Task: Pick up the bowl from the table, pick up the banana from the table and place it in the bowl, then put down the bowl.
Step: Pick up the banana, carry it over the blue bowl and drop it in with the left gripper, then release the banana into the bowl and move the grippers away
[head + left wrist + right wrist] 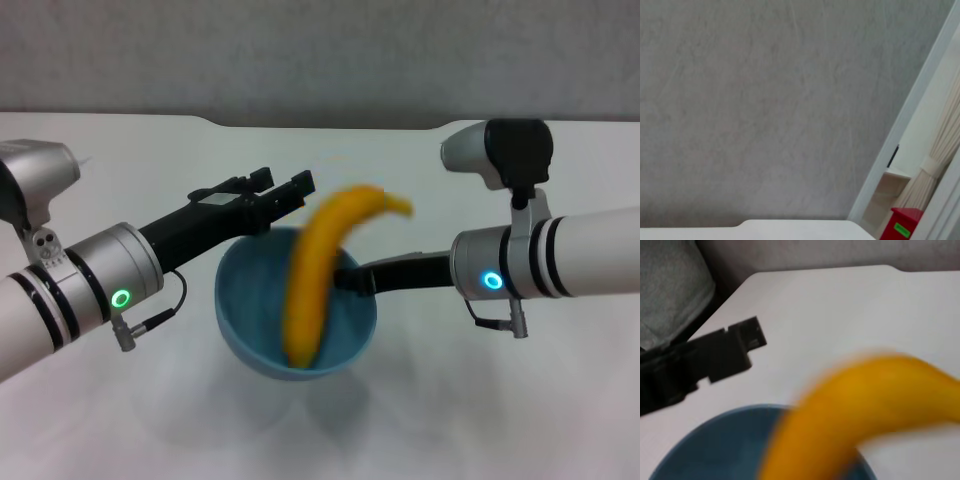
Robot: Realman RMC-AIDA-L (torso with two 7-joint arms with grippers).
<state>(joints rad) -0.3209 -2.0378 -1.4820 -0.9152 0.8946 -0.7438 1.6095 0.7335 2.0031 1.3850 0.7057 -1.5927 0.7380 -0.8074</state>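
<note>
Banana (pixel 318 275) and bowl (pixel 255 305) sit together at the middle of the head view: the yellow-orange fruit stands steeply, its lower end down inside the light-blue bowl and its upper end curving out past the rim toward the robot's right. The bowl appears raised off the white bench (pixel 560 400), with a soft shadow on the surface beneath it. The left arm reaches in from the left, forearm angled up and forward, and the left end effector (pixel 270 195) hangs above the bowl's far-left rim; its dark fingers point toward the banana's upper part, with a gap showing between the two tips, and they hold nothing. The right arm comes in level from the right, its forearm nearly horizontal. The right end effector (pixel 350 277) meets the banana's mid-length just above the bowl's right rim; the fruit covers its tips, but the gripper is nearly closed.

From the left wrist, only a grey wall (pixel 765 100), a strip of the bench's far edge and a red box (pixel 902 222) beside a pale curtain are visible.

From the right wrist, the banana fills the near field as a blurred arc over the bowl's blue interior, and the left end effector's dark fingers stretch over the bench beyond the bowl.
</note>
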